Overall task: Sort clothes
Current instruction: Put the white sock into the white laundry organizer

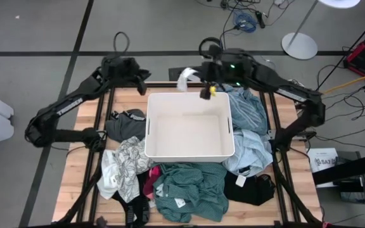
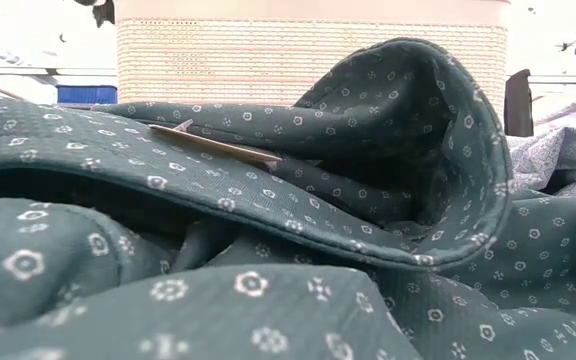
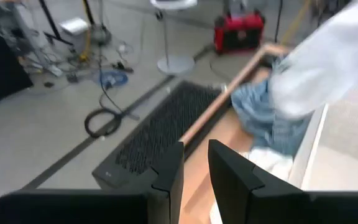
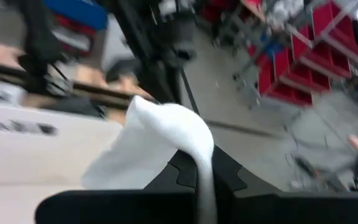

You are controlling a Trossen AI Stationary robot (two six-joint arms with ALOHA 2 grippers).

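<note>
The right gripper (image 1: pixel 201 81) hangs above the far edge of the white bin (image 1: pixel 189 149), its fingers clamped on a white garment (image 1: pixel 186 78). In the high view that cloth trails from the gripper toward the left arm, its long axis slanting down toward the bin's far rim. The right wrist view shows what the overhead cannot: the white garment (image 4: pixel 166 146) is draped up and over the fingers, one strip pinched between them.

The left gripper (image 3: pixel 194 165) waits near the table's far left corner, fingers slightly apart and holding nothing.

Around the bin lie the other clothes: a light blue garment (image 1: pixel 249 126) on its right, a teal-green garment (image 1: pixel 192 187) in front, a white-grey patterned garment (image 1: pixel 122 164) and what seems a black garment (image 1: pixel 124 122) on its left. The low view is filled by the teal-green garment (image 2: pixel 268 230), folded into a ridge, the bin (image 2: pixel 308 50) behind it.
</note>
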